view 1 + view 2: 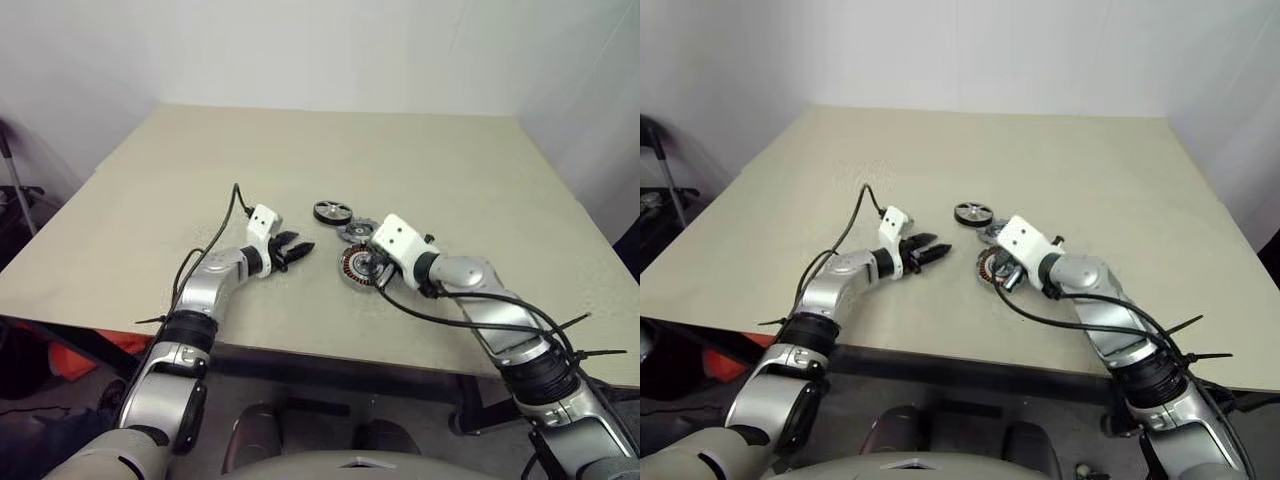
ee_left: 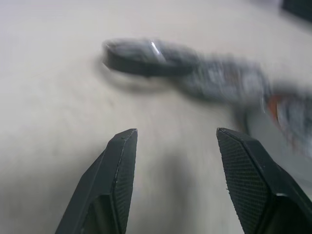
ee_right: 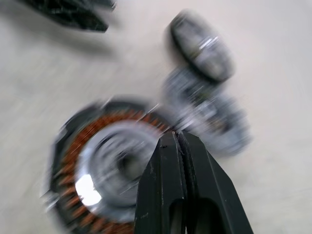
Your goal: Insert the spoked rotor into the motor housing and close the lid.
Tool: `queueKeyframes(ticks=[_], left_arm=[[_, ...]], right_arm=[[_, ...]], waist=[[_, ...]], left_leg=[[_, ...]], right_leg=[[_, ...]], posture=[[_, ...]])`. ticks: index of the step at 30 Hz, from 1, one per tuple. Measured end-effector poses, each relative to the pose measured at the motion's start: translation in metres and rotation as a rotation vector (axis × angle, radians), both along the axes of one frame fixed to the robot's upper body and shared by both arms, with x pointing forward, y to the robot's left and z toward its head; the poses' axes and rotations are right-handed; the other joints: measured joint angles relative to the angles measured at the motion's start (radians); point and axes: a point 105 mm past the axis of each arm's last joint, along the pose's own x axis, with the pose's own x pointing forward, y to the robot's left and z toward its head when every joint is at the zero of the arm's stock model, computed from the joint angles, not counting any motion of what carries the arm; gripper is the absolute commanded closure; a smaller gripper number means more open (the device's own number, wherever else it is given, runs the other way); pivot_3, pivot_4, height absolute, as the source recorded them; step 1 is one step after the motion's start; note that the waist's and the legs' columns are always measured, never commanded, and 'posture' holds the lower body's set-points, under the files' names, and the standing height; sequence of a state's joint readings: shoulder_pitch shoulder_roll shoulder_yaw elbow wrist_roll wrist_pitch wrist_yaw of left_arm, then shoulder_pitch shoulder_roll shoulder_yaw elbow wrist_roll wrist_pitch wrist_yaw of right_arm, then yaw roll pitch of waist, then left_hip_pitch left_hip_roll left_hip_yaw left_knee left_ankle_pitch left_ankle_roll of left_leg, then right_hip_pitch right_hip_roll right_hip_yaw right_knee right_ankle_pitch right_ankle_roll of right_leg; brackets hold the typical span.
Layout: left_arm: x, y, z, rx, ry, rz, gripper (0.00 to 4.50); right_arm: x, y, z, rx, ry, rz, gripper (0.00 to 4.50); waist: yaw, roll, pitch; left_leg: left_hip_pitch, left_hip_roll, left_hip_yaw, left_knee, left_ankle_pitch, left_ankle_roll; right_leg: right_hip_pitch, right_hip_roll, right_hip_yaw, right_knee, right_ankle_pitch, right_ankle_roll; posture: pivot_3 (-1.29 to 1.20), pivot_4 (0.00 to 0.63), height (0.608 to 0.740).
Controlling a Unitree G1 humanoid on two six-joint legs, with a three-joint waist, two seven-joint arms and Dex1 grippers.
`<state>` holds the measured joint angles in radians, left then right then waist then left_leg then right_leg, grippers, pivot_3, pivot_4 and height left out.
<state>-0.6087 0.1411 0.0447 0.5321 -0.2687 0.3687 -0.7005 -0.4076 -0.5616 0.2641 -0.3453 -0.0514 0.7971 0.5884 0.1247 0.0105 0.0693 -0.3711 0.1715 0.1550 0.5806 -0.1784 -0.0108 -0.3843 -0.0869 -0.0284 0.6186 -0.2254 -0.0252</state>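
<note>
Surface point(image 1: 420, 160) space is taken by three parts set close together: motor housing point(image 1: 356, 266), lid point(image 1: 356, 232) touching it, spoked rotor point(image 1: 332, 212) farthest. Left claw point(image 1: 292, 250) is held empty and half open; the rotor should be gripped by its rim. Right claw point(image 3: 178, 146), shut and empty, crowds the housing.

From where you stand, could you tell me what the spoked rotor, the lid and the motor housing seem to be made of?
Spoked rotor: black rim, perhaps rubber or coated metal, around bright silver spokes, probably metal.
Lid: dull grey all over, likely bare metal.
Motor housing: grey, shiny hub suggesting polished metal, ringed by copper-coloured windings, presumably copper wire.
</note>
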Motion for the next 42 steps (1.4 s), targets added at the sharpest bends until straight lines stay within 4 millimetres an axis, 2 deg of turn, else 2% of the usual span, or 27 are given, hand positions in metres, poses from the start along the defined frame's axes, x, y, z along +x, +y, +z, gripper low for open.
queueKeyframes(ticks=[2, 5, 14, 21, 33, 38, 41, 42], left_arm=[[0.009, 0.000, 0.012, -0.115, 0.038, 0.054, 1.75], [0.020, -0.002, 0.024, -0.268, 0.131, 0.101, 1.75], [0.027, -0.021, -0.001, -0.407, 0.406, 0.142, 1.75], [0.037, -0.027, 0.003, -0.527, 0.470, 0.200, 1.75], [0.040, -0.041, -0.011, -0.630, 0.616, 0.318, 1.75], [0.045, -0.043, -0.002, -0.691, 0.624, 0.332, 1.75], [0.045, -0.046, 0.000, -0.709, 0.632, 0.336, 2.36], [0.045, -0.047, 0.000, -0.715, 0.636, 0.340, 2.70]], right_arm=[[0.003, -0.002, 0.013, 0.011, -0.038, -0.005, 4.49], [0.005, -0.005, 0.021, 0.024, -0.052, -0.016, 4.49], [0.007, -0.008, 0.025, 0.034, -0.062, -0.033, 4.49], [0.010, -0.017, 0.031, 0.057, -0.085, -0.080, 4.49], [0.014, -0.025, 0.041, 0.073, -0.119, -0.121, 4.49], [0.014, -0.025, 0.041, 0.073, -0.116, -0.124, 4.49], [0.014, -0.025, 0.041, 0.074, -0.119, -0.127, 4.50], [0.014, -0.025, 0.042, 0.074, -0.121, -0.129, 4.50]], waist=[[0.000, 0.000, 0.000], [0.001, 0.000, 0.000], [0.002, -0.001, 0.000], [0.004, -0.001, 0.001], [0.008, -0.002, 0.001], [0.010, -0.002, 0.001], [0.010, -0.002, 0.001], [0.010, -0.002, 0.001]], left_leg=[[0.000, 0.000, 0.000, 0.000, 0.000, 0.000], [0.000, 0.000, 0.000, 0.000, 0.000, 0.000], [-0.001, -0.001, 0.000, 0.001, 0.000, 0.000], [-0.001, -0.001, -0.001, 0.001, 0.000, 0.000], [-0.002, -0.001, -0.001, 0.001, 0.000, 0.000], [-0.002, -0.001, -0.001, 0.001, 0.000, 0.001], [-0.002, -0.001, -0.001, 0.001, 0.000, 0.000], [-0.002, -0.001, -0.001, 0.001, 0.000, 0.001]], right_leg=[[0.000, 0.000, 0.000, 0.000, 0.000, 0.000], [0.000, 0.000, 0.000, 0.000, 0.000, 0.000], [0.000, 0.000, 0.000, -0.001, 0.000, 0.000], [0.000, 0.000, 0.000, -0.001, 0.000, 0.000], [0.000, 0.000, -0.001, -0.002, 0.000, 0.000], [0.000, 0.000, -0.001, -0.002, 0.000, 0.000], [0.000, 0.000, -0.001, -0.003, 0.000, 0.000], [0.000, 0.000, -0.001, -0.003, 0.000, 0.000]], posture=[[0.00, 0.000, 0.740], [0.00, 0.000, 0.740], [0.00, 0.000, 0.740], [0.00, 0.000, 0.740], [0.00, 0.000, 0.740], [0.00, 0.000, 0.740], [0.00, 0.000, 0.740], [0.00, 0.000, 0.740]])
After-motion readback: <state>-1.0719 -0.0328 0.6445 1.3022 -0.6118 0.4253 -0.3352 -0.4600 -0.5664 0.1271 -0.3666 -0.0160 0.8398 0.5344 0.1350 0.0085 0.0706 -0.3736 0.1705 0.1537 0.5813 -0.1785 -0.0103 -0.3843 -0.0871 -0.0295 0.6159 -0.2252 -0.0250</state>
